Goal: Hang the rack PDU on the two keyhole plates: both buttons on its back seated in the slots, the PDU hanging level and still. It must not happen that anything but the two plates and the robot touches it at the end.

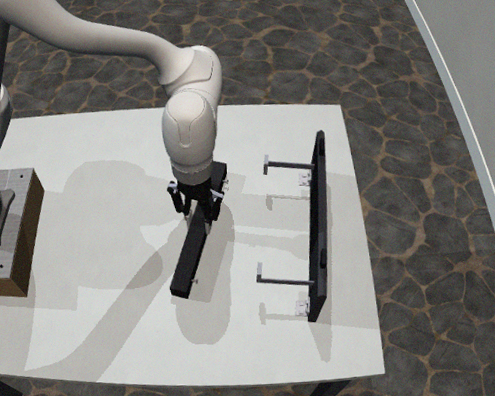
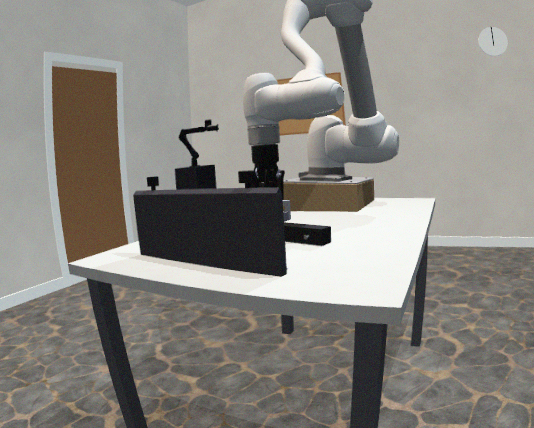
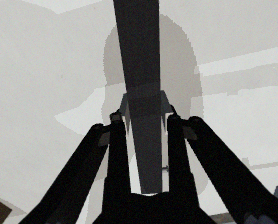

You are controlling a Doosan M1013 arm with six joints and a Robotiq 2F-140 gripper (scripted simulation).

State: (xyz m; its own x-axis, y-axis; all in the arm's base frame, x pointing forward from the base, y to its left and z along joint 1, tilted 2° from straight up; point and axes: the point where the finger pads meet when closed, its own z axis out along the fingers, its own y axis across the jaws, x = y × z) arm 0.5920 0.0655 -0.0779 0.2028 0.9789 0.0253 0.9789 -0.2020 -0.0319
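Single arm (image 1: 121,38) extends from its base out over the table, wrist (image 1: 190,132) turned straight down. Gripper (image 1: 198,218) points vertically downward, fingers drawn in on either side of the rack PDU (image 1: 194,252) near its middle, pads pressed against its flanks, clamped on it
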